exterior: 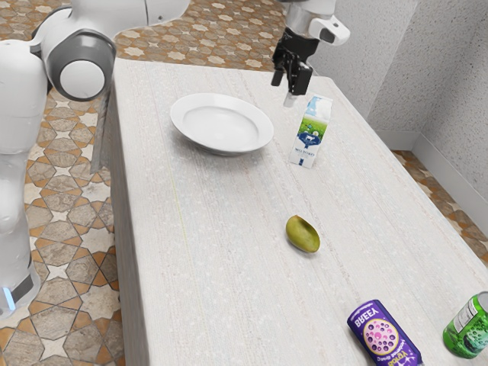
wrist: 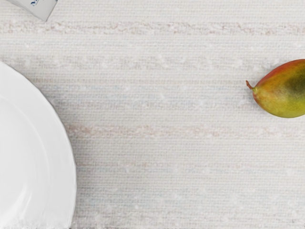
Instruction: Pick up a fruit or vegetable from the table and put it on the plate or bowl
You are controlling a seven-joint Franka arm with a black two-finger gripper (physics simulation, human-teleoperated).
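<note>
Gripper hung high above the far end of the white table, beside the top of the milk carton. Fingers stood apart, nothing between them. Mango lay on its side on the bare tabletop, well apart from the gripper and nearer the camera than the white plate; not yet lifted. Purple can lay flat and a green can sat at the near end.

Wrist view: plate rim, mango and carton corner were all apart.
</note>
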